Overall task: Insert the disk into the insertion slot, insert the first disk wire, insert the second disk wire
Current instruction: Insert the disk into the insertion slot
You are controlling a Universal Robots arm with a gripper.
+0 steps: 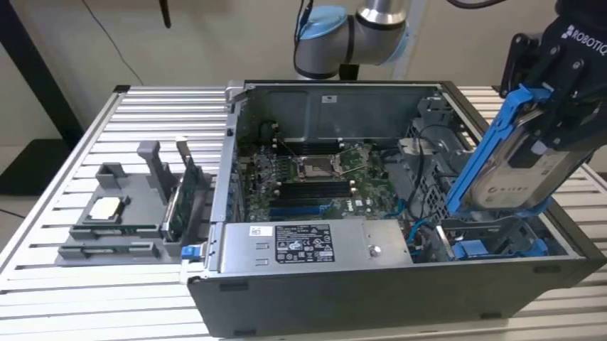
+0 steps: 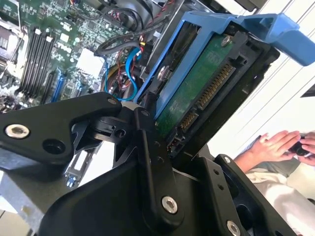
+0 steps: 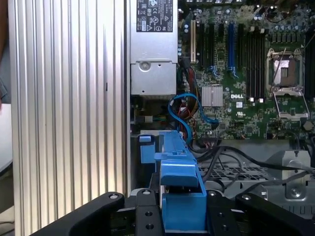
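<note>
The black, angular end effector (image 1: pixel 548 128) is clamped shut on the disk (image 1: pixel 519 174), a flat silver-grey metal slab with a white label, clipped in a bright blue plastic carrier frame. The disk hangs tilted from the end effector. Its lower end is close over the blue-lined drive bay (image 1: pixel 479 249) in a corner of the open dark-grey steel computer case (image 1: pixel 379 298). In the second wrist view its underside is a green circuit board (image 2: pixel 194 93) with a row of gold connector pins. Below the end effector lie a green motherboard (image 3: pixel 246 73), a curling blue cable (image 3: pixel 171 109) and a boxy silver power supply (image 3: pixel 152 54). The case sits on a ribbed aluminium bench (image 1: pixel 57 298) before a plain beige wall (image 1: pixel 218 42). Beyond the end effector, a person's hands (image 2: pixel 283 145) rest together.
</note>
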